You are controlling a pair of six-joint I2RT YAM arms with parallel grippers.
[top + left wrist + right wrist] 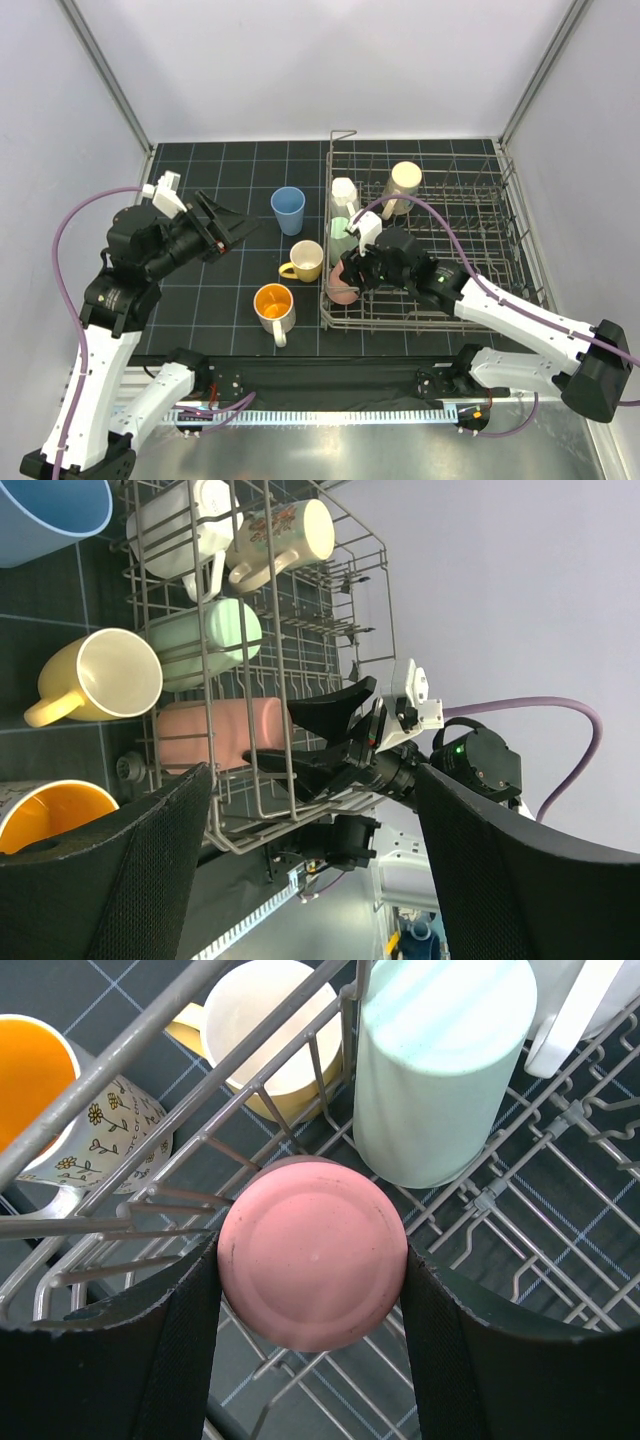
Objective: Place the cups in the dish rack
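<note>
Pink cup (312,1260): stands in the dish rack (470,230), at about 7 o'clock from the rack's centre. Mouth down, flat round base up.
Right hand (357,271): clamped on the pink cup, one finger against each side of the base.
Step in hand: seating the pink cup, as judged from the task.
Procedure: lower straight down until the rim bears on the floor wires. Keep off the pale green cup (440,1070), just beside it at 12 o'clock. Release only once the cup stands unsupported. Withdraw vertically to clear the rack's top rod.
Pink cup finish: smooth matte plastic, slightly rounded edge; may slip under a light grip.
Pale green cup: plain cylinder, inverted, same matte finish.
Other loaded cups: white mug (344,193) beyond at 12 o'clock, cream mug (405,177) at 1 o'clock.
Dish rack build: thin grey metal rods, open grid floor, upright tines.
Waiting cups: yellow mug (304,262) at 10 o'clock, orange-lined mug (273,303) at 8 o'clock, blue cup (288,208) at 11 o'clock, all on the dark gridded surface (230,170).
Left hand (225,228): spread wide and empty, well apart at 9 o'clock.
</note>
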